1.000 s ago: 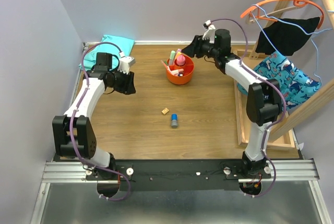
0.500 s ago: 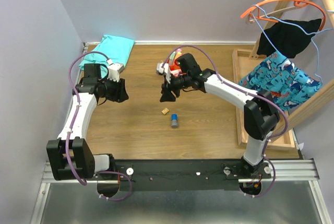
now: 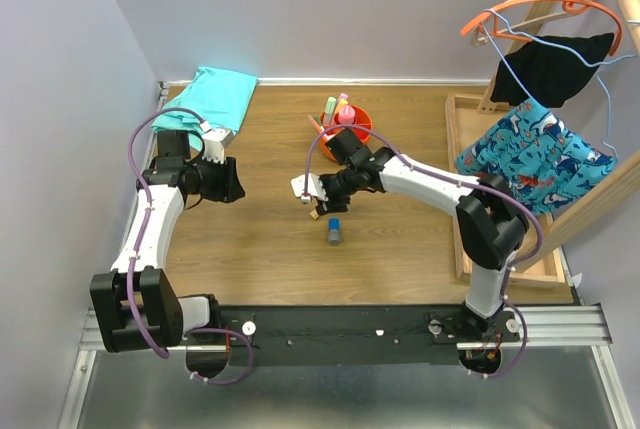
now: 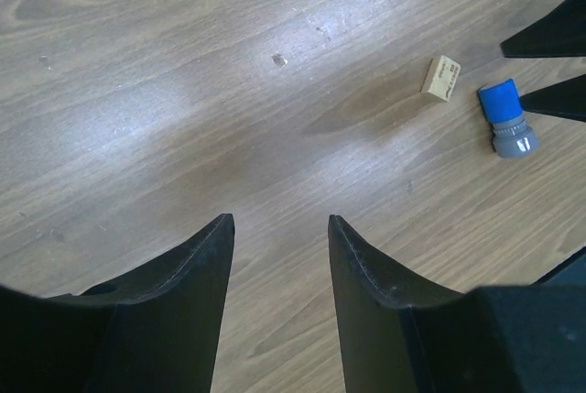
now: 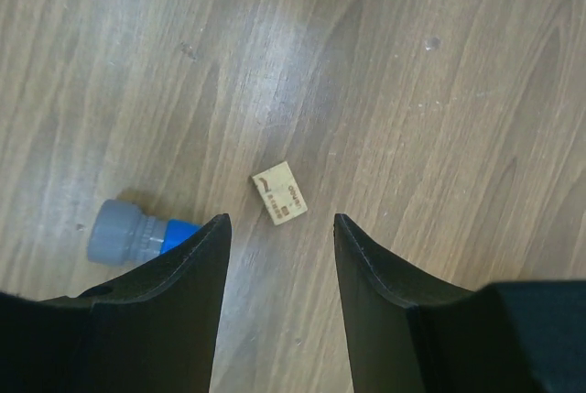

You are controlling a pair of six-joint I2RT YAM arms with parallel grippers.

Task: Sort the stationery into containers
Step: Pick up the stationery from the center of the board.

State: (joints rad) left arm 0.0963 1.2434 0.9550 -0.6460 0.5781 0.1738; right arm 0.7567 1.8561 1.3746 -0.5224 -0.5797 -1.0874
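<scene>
Tan against the wood, the block is the piece my next move turns on. In the right wrist view it sits between the 2 fingers of the right gripper, just ahead of their tips and flat on the table. That gripper is part open and carries nothing. The block's long axis slants across the gap, from upper left to lower right in that view, so it lies neither along the closing line nor square across it. I judge a small wrist roll would let the pads meet 2 flat sides rather than 2 corners.

The blue-grey cylinder lies on its side near the block, off toward the finger on the left of that view. Its blue end points at the block and its grey end points away. I reckon that finger could nudge it on the way down, so I would watch that side.

From above, the right arm reaches in over both pieces, while the left gripper hangs well apart over bare wood on the left, also part open and empty. The right is plainly the nearer. The orange-red organiser stands farther back, partly behind the right arm, with highlighters upright in it. I judge the block and cylinder are the only 2 pieces left out.
</scene>
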